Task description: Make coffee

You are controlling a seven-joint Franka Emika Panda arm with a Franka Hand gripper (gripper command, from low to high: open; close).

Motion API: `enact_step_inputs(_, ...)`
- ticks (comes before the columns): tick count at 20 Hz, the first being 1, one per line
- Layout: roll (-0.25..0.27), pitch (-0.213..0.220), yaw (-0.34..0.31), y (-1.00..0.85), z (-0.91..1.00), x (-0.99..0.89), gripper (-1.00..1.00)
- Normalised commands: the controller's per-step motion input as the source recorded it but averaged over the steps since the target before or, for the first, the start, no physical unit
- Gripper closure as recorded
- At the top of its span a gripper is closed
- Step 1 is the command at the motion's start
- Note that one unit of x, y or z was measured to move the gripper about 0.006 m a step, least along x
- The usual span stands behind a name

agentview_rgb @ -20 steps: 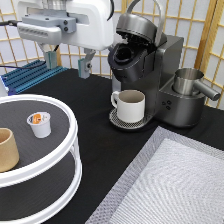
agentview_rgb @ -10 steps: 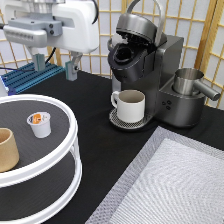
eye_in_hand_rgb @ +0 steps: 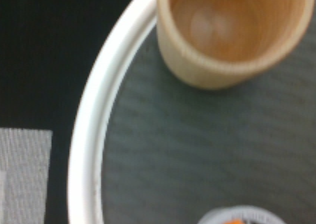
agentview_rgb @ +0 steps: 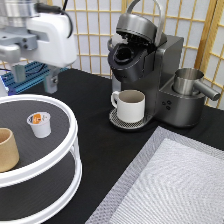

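Jaws of the gripper (agentview_rgb: 34, 82) hang spread and empty above the tiered tray (agentview_rgb: 70, 152), near its far rim. On its upper tier, the coffee (agentview_rgb: 39, 124) stands upright beside the tan cup (agentview_rgb: 7, 149); a careless descent could tip it.

**No readable text**

No word, brand, number or sign can be read on anything here. The coffee pod (agentview_rgb: 39, 123) carries an orange-and-dark print on its foil top, but no letters can be made out there. The coffee machine (agentview_rgb: 150, 75) shows small buttons without legible markings.
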Motion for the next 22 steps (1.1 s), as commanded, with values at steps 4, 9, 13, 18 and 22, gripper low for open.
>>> enact_step_inputs(4,0.0,-0.044,0.0,0.06,-0.22,0.06,-1.0)
enact_step_inputs(9,0.0,-0.05,0.0,0.01,-0.29,0.02,-1.0)
enact_step_inputs(13,0.001,-0.069,0.0,0.0,-0.35,-0.01,-1.0)
enact_step_inputs(18,0.0,-0.078,0.0,0.04,-0.24,-0.06,-1.0)
enact_step_inputs(22,0.0,-0.089,0.005,0.14,-0.37,-0.2,-1.0)
